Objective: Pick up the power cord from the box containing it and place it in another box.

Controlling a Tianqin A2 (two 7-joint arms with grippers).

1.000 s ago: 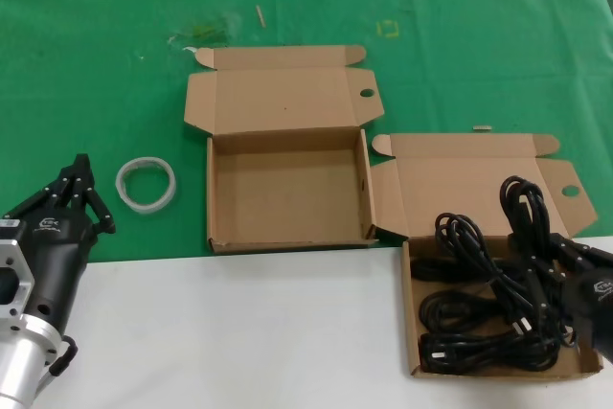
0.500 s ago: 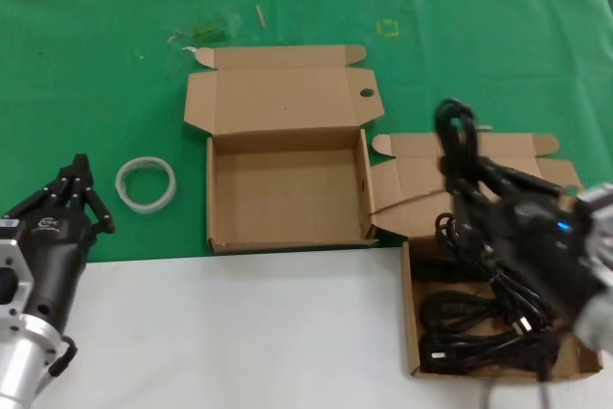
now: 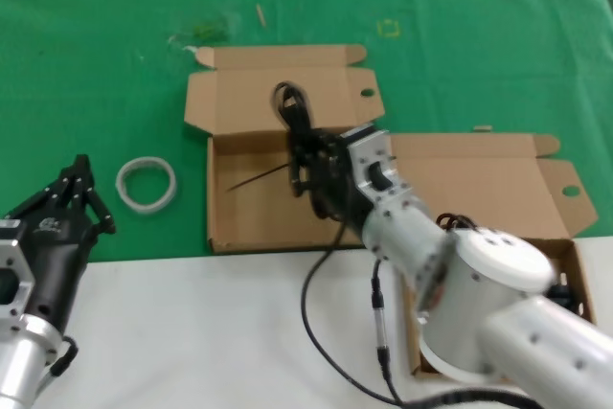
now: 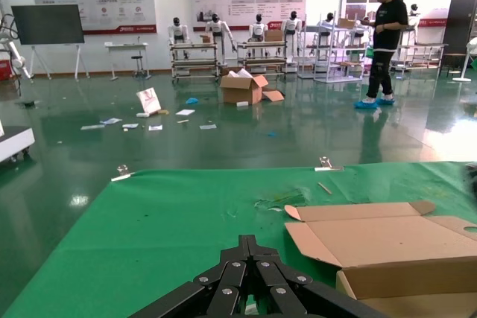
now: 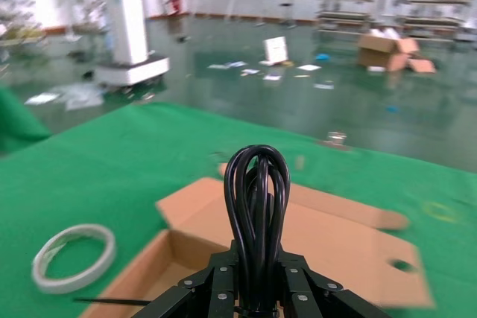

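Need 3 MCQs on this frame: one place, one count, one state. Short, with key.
1. Where is the right pincer?
A. over the left box
B. over the tape ring
C. off the green cloth

2. How many cardboard boxes lie in the head view?
A. one
B. two
C. three

3. What state is the right pincer in?
A. open and empty
B. shut on the cord
C. shut on a box flap

Key:
1. A: in the head view the pincer sits above the open left box.
2. B: the left box and the box to its right.
3. B: the wrist view shows the looped cord rising from between the closed fingers.

The left pincer waits at the near left, beside the tape ring.
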